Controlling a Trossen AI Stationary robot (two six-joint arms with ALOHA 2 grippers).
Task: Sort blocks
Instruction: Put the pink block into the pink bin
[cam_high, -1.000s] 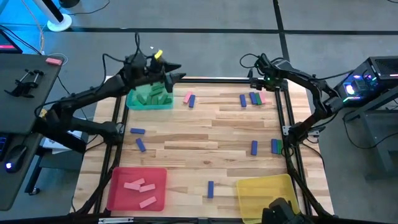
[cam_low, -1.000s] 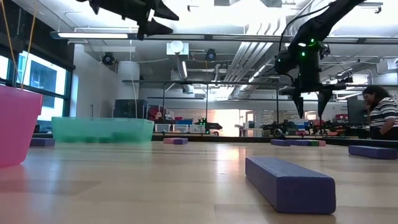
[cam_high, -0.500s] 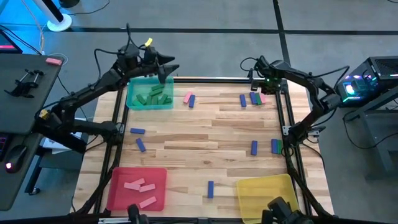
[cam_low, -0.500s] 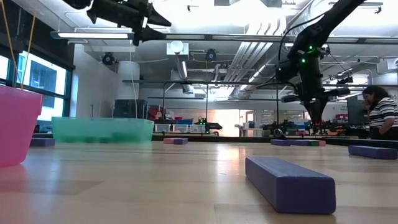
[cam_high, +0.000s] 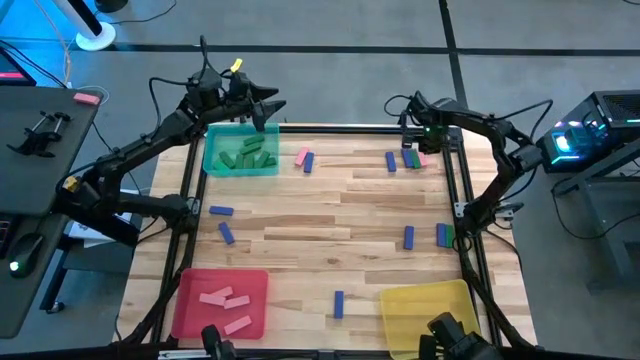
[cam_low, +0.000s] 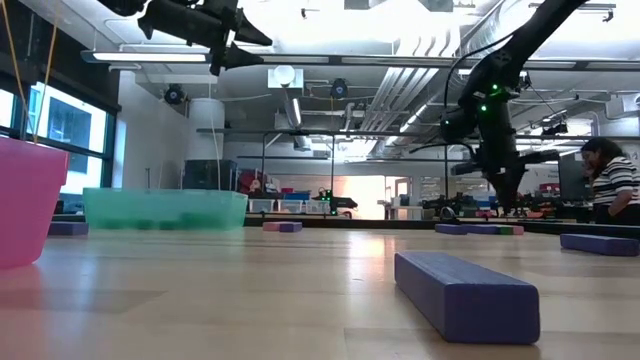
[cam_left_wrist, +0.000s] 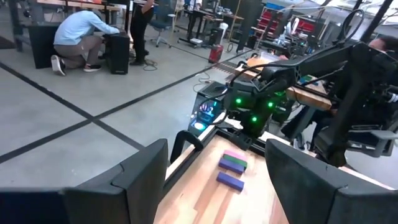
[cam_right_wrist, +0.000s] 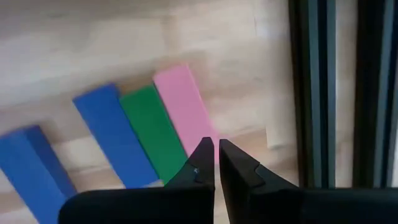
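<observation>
Jaws shut above pink block (cam_right_wrist: 183, 106), green block (cam_right_wrist: 151, 132) beside.

— What's the worktop (cam_high: 330, 215) made of from your end?
— I see pale wood planks, smooth with a soft sheen, framed by dark metal rails (cam_high: 468, 215).
— And the blocks (cam_right_wrist: 155, 134)?
— Matt, flat colour. The green tray (cam_low: 165, 208) looks like translucent plastic; my right tool (cam_right_wrist: 216, 163) is matt black.

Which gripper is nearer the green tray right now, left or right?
Left. The left gripper hangs at the green tray's far corner, jaws open. The right gripper is far across the table, jaws shut above a pink block and holding nothing.
</observation>
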